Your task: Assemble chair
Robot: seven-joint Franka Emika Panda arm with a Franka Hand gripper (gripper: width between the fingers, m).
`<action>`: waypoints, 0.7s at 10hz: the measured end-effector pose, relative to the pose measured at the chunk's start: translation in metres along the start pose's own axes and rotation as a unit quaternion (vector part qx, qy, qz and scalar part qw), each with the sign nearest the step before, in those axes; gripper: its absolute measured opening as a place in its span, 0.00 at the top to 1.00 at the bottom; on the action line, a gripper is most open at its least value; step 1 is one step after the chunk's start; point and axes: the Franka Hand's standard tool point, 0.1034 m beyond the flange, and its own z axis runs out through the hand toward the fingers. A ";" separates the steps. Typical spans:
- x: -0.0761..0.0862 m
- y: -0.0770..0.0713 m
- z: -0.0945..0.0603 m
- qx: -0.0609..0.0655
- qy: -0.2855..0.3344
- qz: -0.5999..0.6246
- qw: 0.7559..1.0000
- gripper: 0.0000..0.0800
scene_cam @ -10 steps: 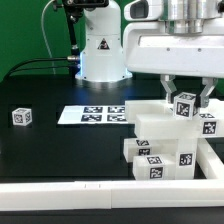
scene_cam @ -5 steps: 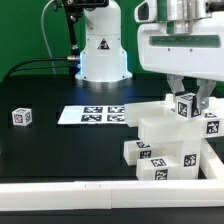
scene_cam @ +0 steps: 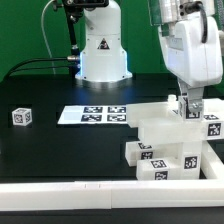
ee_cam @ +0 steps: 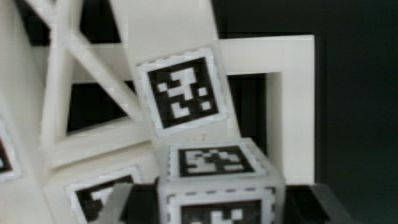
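Exterior view: the white chair (scene_cam: 165, 140) sits on the black surface (scene_cam: 60, 150), at the view's right, by the white front wall. The pincer (scene_cam: 189, 108) comes down on a small tagged chair piece (scene_cam: 187, 110) on top & is clamped on it. The marker board (scene_cam: 92, 115) lies flat nearby; a lone tagged cube (scene_cam: 21, 116) sits well apart.

Wrist view: a tagged block (ee_cam: 217, 172) is close up, w/ a tagged panel (ee_cam: 185, 90) behind. Pincer fingers aren't clear here.

Glossy white rounded arm (scene_cam: 190, 45), black cables (scene_cam: 40, 62).
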 end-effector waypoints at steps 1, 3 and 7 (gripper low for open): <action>-0.002 0.000 0.000 0.002 0.000 0.004 1.000 0.64; -0.002 0.000 0.000 0.002 -0.002 -0.016 1.000 0.40; -0.003 0.002 0.000 -0.007 -0.006 -0.272 0.962 0.20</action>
